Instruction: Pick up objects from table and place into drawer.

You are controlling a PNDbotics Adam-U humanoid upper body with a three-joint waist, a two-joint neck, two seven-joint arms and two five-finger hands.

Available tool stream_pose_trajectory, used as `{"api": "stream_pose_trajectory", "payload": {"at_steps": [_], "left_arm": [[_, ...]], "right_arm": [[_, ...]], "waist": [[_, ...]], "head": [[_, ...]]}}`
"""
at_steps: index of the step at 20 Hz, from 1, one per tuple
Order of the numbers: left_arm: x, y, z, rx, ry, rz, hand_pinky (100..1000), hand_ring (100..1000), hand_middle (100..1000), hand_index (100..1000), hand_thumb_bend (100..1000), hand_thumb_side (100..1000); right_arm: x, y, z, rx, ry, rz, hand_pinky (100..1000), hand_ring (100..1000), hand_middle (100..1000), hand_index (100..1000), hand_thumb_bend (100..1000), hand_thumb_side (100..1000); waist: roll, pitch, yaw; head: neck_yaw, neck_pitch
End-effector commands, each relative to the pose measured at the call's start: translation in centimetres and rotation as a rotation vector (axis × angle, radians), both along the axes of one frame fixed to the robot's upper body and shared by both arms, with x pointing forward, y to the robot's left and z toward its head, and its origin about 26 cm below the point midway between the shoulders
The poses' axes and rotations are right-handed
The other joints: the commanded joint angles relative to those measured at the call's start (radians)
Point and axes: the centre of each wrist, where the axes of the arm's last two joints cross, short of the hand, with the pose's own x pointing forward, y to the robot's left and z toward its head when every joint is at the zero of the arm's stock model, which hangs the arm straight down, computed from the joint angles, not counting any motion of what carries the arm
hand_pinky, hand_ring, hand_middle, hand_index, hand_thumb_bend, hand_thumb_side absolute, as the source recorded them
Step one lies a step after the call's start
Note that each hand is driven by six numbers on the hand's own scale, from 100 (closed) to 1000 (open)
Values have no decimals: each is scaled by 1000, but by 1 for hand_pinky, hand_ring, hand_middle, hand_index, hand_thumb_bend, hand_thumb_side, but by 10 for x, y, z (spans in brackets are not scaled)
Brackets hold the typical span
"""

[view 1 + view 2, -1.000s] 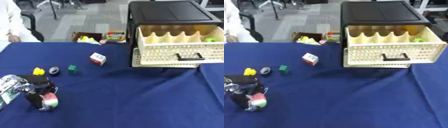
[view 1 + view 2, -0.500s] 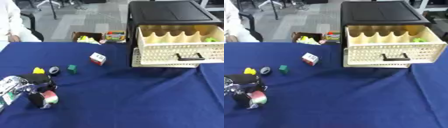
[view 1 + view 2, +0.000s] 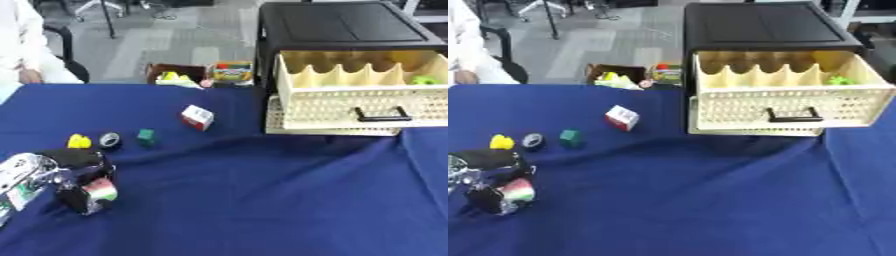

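Since a second ago, our left hand (image 3: 66,175) has stayed almost still, holding the small round object with red, white and green stripes (image 3: 101,192); everything else lies where it was. We hold that striped object with our fingers curled around it, low over the dark blue tablecloth (image 3: 262,200), well to the left of the cream perforated plastic drawer and nearer us. The drawer stands pulled out of the black plastic cabinet (image 3: 341,30), with a small green object (image 3: 426,79) in its far right compartment. Left of the drawer on the cloth lie a red-and-white box (image 3: 198,117), then a green cube (image 3: 146,137), a dark round ring (image 3: 109,140) and a yellow lump (image 3: 79,141).
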Motion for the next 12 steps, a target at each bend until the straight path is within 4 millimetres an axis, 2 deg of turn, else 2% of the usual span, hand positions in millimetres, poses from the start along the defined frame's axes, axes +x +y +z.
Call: {"api": "stream_pose_trajectory", "payload": {"at_steps": [1,12], "left_arm": [[-2,8,15,16,-23,10,100,408,520,698,216,192],[-16,5,53,32,-79,-41,100,413,519,689,197,185]], "right_arm": [[-4,-2,8,-2,-36,-10,433,320,298,746,173,1000],[-3,-2,4,-1,-30,-11,436,322,301,743,176,1000]], "waist": [[0,-22,2],[6,-45,12]], "head": [[1,-8],[-1,-1]]}}
